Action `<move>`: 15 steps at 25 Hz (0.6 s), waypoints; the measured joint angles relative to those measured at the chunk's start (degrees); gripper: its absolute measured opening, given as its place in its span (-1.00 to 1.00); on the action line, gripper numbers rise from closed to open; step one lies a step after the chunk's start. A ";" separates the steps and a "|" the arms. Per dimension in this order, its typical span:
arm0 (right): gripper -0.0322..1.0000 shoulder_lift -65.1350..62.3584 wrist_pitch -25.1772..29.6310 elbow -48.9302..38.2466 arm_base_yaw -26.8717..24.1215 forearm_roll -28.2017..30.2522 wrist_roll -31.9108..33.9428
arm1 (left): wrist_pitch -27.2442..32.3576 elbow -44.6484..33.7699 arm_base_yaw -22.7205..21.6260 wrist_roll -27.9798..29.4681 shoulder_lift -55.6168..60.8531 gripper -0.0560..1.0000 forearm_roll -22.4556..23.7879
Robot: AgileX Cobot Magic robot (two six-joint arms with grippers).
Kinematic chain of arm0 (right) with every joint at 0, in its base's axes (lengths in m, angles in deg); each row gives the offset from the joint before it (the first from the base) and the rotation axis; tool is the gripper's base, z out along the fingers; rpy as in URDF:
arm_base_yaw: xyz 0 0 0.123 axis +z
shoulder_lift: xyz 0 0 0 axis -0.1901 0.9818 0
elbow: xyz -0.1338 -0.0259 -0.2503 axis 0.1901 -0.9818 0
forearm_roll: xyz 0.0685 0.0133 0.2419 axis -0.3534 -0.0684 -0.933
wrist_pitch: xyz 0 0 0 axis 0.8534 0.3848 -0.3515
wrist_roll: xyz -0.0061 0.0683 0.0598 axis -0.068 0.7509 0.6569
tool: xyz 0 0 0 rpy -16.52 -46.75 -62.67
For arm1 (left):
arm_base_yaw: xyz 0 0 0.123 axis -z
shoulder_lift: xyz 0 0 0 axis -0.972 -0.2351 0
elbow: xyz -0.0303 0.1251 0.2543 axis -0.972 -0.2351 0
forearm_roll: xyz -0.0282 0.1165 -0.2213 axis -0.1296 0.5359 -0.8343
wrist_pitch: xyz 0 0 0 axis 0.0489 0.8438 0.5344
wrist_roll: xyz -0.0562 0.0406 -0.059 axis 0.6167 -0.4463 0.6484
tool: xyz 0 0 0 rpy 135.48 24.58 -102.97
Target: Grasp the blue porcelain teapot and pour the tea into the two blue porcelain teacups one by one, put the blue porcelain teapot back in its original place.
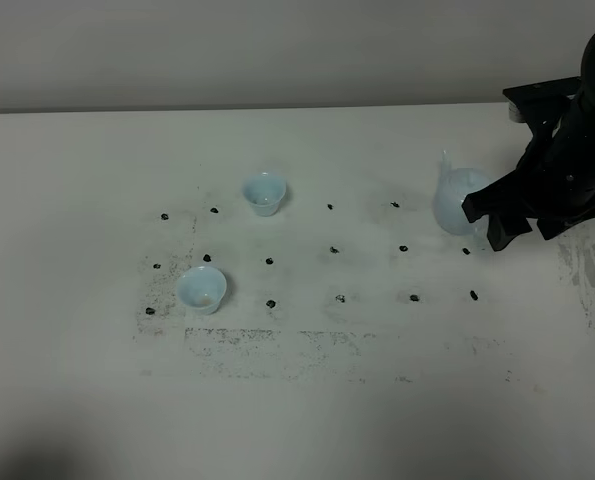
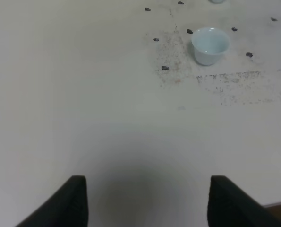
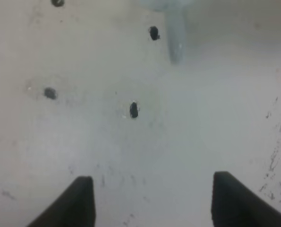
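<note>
The blue porcelain teapot [image 1: 455, 202] stands at the right of the table, and the right wrist view catches only a narrow pale-blue part of it [image 3: 175, 35]. My right gripper [image 1: 485, 222] sits just to its right, open [image 3: 152, 201], with bare table between the fingers. One of the two blue porcelain teacups [image 1: 263, 193] stands upright mid-table, and the other [image 1: 202, 289] stands nearer and to the left. The left wrist view shows a teacup [image 2: 209, 45] far ahead of my left gripper [image 2: 147, 201], whose fingers stand wide apart over bare table. No tea is visible.
Small dark marks [image 1: 334, 249] dot the white table [image 1: 77, 180] in rows around the cups and pot. A scuffed grey patch [image 1: 277, 345] lies toward the front. The table's far edge meets the wall [image 1: 277, 50].
</note>
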 joint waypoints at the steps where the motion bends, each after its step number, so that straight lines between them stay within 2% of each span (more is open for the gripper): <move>1: 0.14 0.37 1.22 0.88 0.00 -0.06 -0.55 | 0.00 0.00 0.00 0.00 0.00 0.17 0.00; 7: 0.14 4.19 6.49 6.75 0.00 -0.08 -2.63 | 0.00 0.00 0.00 0.00 0.00 0.17 0.00; 15: 0.14 11.99 7.19 13.17 0.00 1.06 -3.15 | 0.00 0.00 0.00 0.00 0.00 0.17 0.00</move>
